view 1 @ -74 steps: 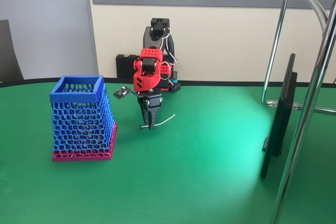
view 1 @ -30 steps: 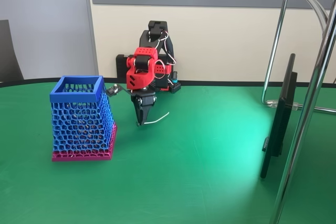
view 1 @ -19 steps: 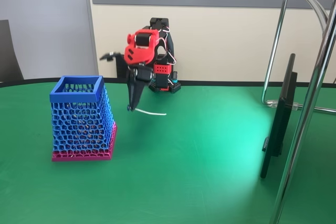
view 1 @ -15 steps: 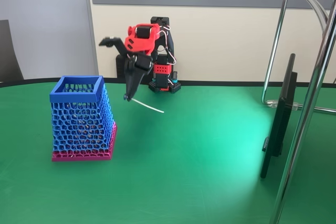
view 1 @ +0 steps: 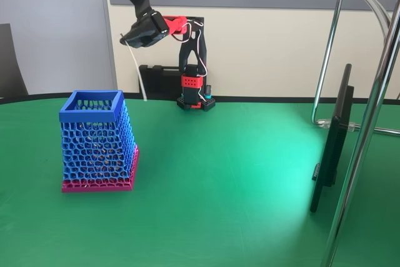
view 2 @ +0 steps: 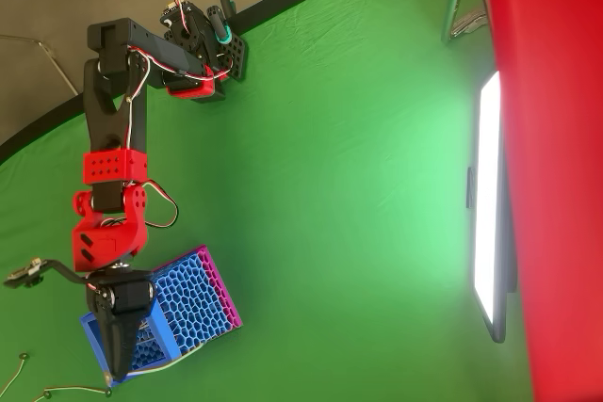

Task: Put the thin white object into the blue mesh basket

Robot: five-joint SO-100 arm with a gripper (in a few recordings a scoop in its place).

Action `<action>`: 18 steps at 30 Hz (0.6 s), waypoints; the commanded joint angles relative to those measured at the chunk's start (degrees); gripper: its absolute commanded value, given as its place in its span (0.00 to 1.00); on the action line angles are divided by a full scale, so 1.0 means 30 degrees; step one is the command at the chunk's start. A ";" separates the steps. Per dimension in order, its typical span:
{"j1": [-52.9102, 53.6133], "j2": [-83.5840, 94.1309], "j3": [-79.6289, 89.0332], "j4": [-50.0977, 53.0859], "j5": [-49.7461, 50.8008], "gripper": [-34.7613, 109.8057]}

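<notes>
Gripper (view 1: pixel 127 41) raised high on my fixed view, above and just right of the blue mesh basket (view 1: pixel 97 142), with the red and black arm (view 1: pixel 187 48) stretched up and over from its base at the back edge of the green table (view 1: pixel 237 179). I read its fingers as closed on the thin white object (view 1: pixel 138 72), which hangs down from the fingertips, slightly curved, its lower end in the air just above and to the right of the basket's rim. On that view the stick is not inside the basket. From my overhead view the gripper (view 2: pixel 115 357) sits over the basket's (view 2: pixel 193 303) open end, fingers pointing toward the bottom of the picture, and a thin pale line that I take for the white object (view 2: pixel 160 364) runs from the gripper's tip across the blue rim; I cannot tell from there how high it is above the opening. The basket stands upright on its magenta base on the table, clear of the arm's base. A dark flat monitor (view 1: pixel 331 142) stands on the right of the table beside chrome tube legs (view 1: pixel 369 123).
</notes>
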 commanded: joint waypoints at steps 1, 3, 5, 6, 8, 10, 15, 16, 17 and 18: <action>0.0557 0.1582 0.0674 -0.1084 -0.1260 0.24; 0.1025 0.1729 0.0996 -0.1611 -0.1875 0.24; 0.1582 0.1729 0.1436 -0.2754 -0.2695 0.24; 0.1846 0.1641 0.1494 -0.3018 -0.3018 0.24; 0.2402 0.1436 0.1465 -0.3018 -0.3486 0.24; 0.2842 0.1143 0.1318 -0.3018 -0.3867 0.24; 0.3955 -0.0205 0.0967 -0.3018 -0.4629 0.24; 0.4131 -0.0586 0.0879 -0.3018 -0.4658 0.25; 0.4277 -0.0996 0.0820 -0.3018 -0.4658 0.25; 0.4365 -0.1406 0.0820 -0.3018 -0.4717 0.26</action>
